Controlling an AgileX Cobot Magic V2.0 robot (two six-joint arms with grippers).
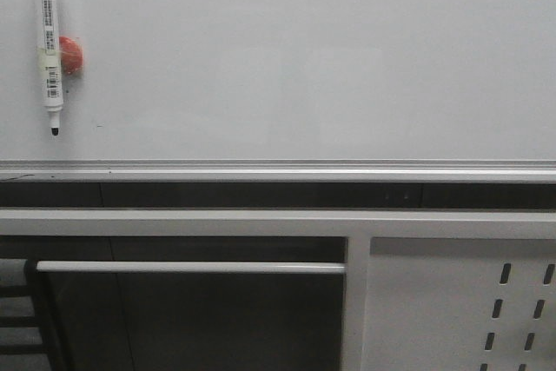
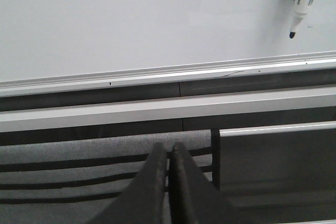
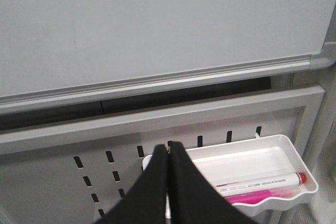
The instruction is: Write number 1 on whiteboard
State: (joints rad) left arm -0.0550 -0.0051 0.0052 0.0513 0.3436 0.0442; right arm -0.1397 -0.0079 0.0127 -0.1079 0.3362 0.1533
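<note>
Nearest to the robot, both pincers hang low w/ nothing in them: the left pincer (image 2: 169, 153) has its black jaws pressed together, no gap, touching nothing, in front of a dark grey fabric panel; the right pincer (image 3: 168, 153) is likewise closed tight and empty, just ahead of the white plastic tray (image 3: 307, 174) hooked on the white slotted metal panel (image 1: 460, 301). In that tray lie a white marker w/ red cap (image 3: 262, 183) and a pink highlighter (image 3: 260, 198). Beyond, the silver aluminium frame edge, then the large glossy pale grey-white whiteboard (image 1: 304, 58). No number 1 on it yet, only tiny specks, so the writing looks not begun. Up at the board's left, a slim white uncapped marker w/ black tip (image 1: 48, 41) hangs tip down against the board, taped to a red round magnet (image 1: 70, 55). I'd judge that marker light, stiff, smooth-barrelled, so a bit slippery; best taken mid-barrel near the tape, squarely, as the magnet will resist a pull. Board itself rigid, slick, needs only light tip pressure.
</note>
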